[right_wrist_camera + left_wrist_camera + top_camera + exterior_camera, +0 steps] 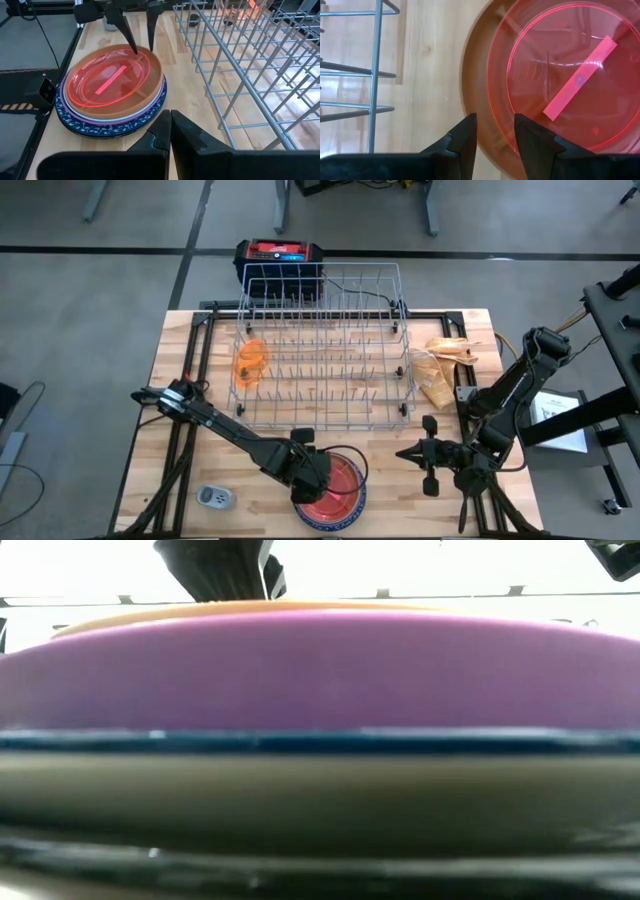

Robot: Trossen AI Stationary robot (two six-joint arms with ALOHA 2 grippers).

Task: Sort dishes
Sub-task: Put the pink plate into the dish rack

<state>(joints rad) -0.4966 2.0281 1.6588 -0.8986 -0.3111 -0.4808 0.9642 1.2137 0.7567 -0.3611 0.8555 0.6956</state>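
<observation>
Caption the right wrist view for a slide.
Left gripper open over the pink dish topping the plate stack beside the wire rack.

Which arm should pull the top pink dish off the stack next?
Left. Its end effector is open, fingers straddling the translucent pink dish rim atop the plate stack. The right end effector sits shut, off to the stack's side.

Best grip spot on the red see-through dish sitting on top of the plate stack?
Take the red dish by its thin raised rim on the rack side, coming from above. It lies flat, nested in the brown plate, so only the rim offers an edge. The left gripper already hangs open astride that rim.
</observation>
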